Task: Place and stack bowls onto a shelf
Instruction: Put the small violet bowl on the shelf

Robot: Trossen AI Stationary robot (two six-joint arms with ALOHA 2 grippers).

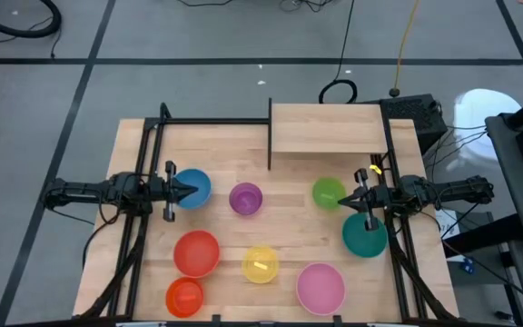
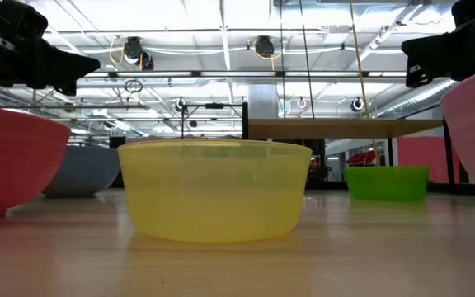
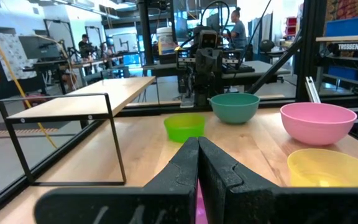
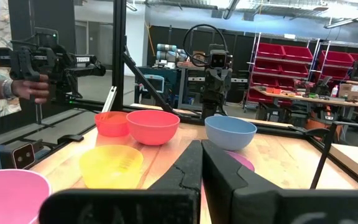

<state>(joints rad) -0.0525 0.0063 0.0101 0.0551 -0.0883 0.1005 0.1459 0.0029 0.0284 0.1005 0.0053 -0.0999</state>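
Observation:
Several bowls stand on their bases on the pale-wood table: blue (image 1: 193, 188), purple (image 1: 245, 198), lime green (image 1: 328, 193), teal (image 1: 364, 234), red (image 1: 196, 252), orange (image 1: 185, 296), yellow (image 1: 260, 264) and pink (image 1: 320, 286). The shelf (image 1: 325, 127), a pale board on a thin dark frame, stands at the far edge and carries nothing. My left gripper (image 3: 197, 146) hangs shut above the blue bowl at the table's left. My right gripper (image 4: 201, 148) hangs shut at the right, between the lime green and teal bowls.
Black frame bars (image 1: 139, 227) run along the table's left and right sides under the arms. In the right wrist view a person's hand (image 4: 33, 88) holds a device beyond the table's near-left corner. Bare tabletop lies between the purple bowl and the shelf.

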